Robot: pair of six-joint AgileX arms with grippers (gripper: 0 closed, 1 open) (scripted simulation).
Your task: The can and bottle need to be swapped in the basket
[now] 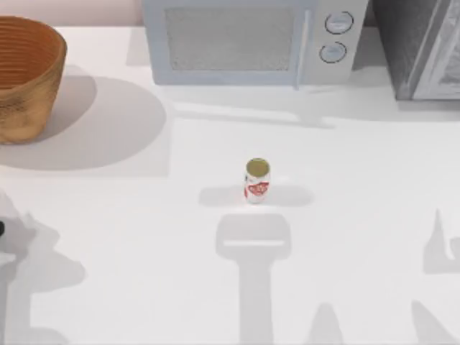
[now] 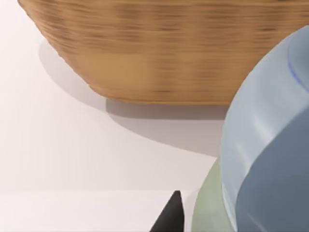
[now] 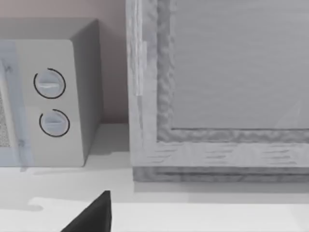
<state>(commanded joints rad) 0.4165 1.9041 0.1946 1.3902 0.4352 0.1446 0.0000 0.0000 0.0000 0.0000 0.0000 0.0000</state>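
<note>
1. Black fingertip (image 2: 170, 215) of the left gripper pokes into the left wrist view, next to a pale blue, rounded bottle-like thing (image 2: 270, 145) with a greenish part below it; whether the gripper is clamped on it, I cannot tell.
2. Another dark fingertip (image 3: 94, 215) shows in the right wrist view, over the white table (image 3: 193, 217); whether that gripper's fingers are apart or together, I cannot tell either.
3. Can (image 1: 256, 181) stands upright near the table's middle (white with red markings, dull gold top), alone, with nothing touching it.
4. Open table (image 1: 144, 251) lies all around the can, to the left, right and front, crossed by grey shadows.
5. Basket (image 1: 25, 75) sits at the far left corner of the table, partly cut off by the top view's left edge, well apart from the can. Its ribbed inside shows nothing in the part that can be seen. In the left wrist view its woven wall (image 2: 159, 48) is close, resting on the table.
6. Microwave (image 1: 251, 39) stands along the far edge, behind the can, its two round dials (image 3: 50, 104) at its right end.
7. Grey cabinet-like box (image 1: 420, 47) stands just beside the microwave at the far right.
</note>
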